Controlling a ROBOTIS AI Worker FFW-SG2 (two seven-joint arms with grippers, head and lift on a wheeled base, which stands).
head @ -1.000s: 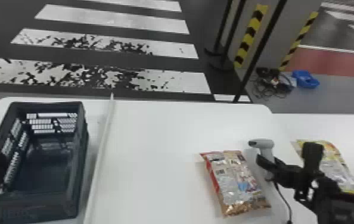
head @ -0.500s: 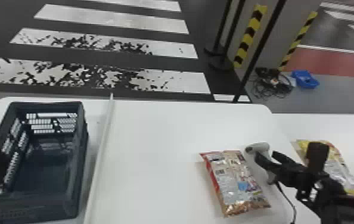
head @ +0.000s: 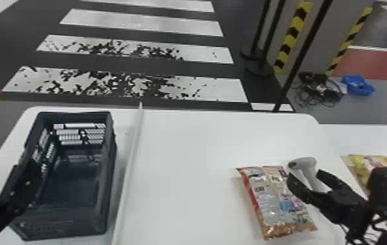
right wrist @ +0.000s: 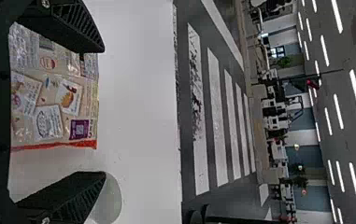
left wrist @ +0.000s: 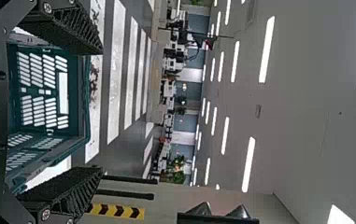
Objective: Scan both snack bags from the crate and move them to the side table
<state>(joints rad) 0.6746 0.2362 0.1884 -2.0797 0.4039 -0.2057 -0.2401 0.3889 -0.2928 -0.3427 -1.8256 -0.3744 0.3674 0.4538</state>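
Head view: my right claw (head: pixel 304 174), spread and empty, near the grey pistol-shaped scanner (head: pixel 303 163); red-edged plastic snack bag (head: pixel 269 195) flat on the white tabletop (head: pixel 186 179), presumably for scanning; yellow plastic snack bag (head: pixel 360 171) on the side table (head: pixel 378 140), probably delivered.

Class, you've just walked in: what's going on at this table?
A robot is handling snack bags. Its right gripper is open at the scanner, near the red-edged bag on the main table. The yellow bag lies on the side table. The left gripper, open, is by the empty crate.
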